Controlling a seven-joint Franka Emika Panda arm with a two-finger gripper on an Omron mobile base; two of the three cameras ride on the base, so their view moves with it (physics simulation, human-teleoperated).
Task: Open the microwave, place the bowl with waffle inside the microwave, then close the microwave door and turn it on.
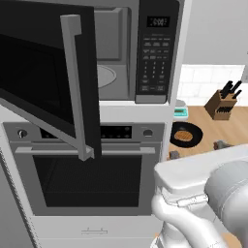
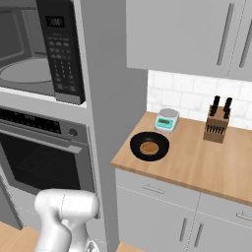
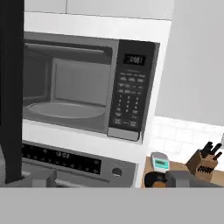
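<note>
The microwave [image 1: 154, 53] is set into the wall column, and its grey cavity with the glass turntable [image 3: 65, 109] is exposed. The microwave door [image 1: 43, 82] stands open, swung out to the left with its vertical grey handle [image 1: 77, 87] facing me. The bowl with waffle [image 2: 149, 146] rests on the wooden counter right of the column, also seen as the bowl [image 1: 186, 135]. My gripper [image 3: 113, 179] is open and holds nothing. It sits in front of the oven, below the cavity and apart from the bowl. Its fingertips [image 3: 41, 177] are spread wide.
A steel-trimmed oven [image 1: 92, 169] sits right under the microwave. On the counter [image 2: 197, 162] stand a small kitchen scale [image 2: 167, 119] and a knife block [image 2: 217, 123]. Wall cabinets [image 2: 187, 34] hang above it. The open door juts into the space left of the arm.
</note>
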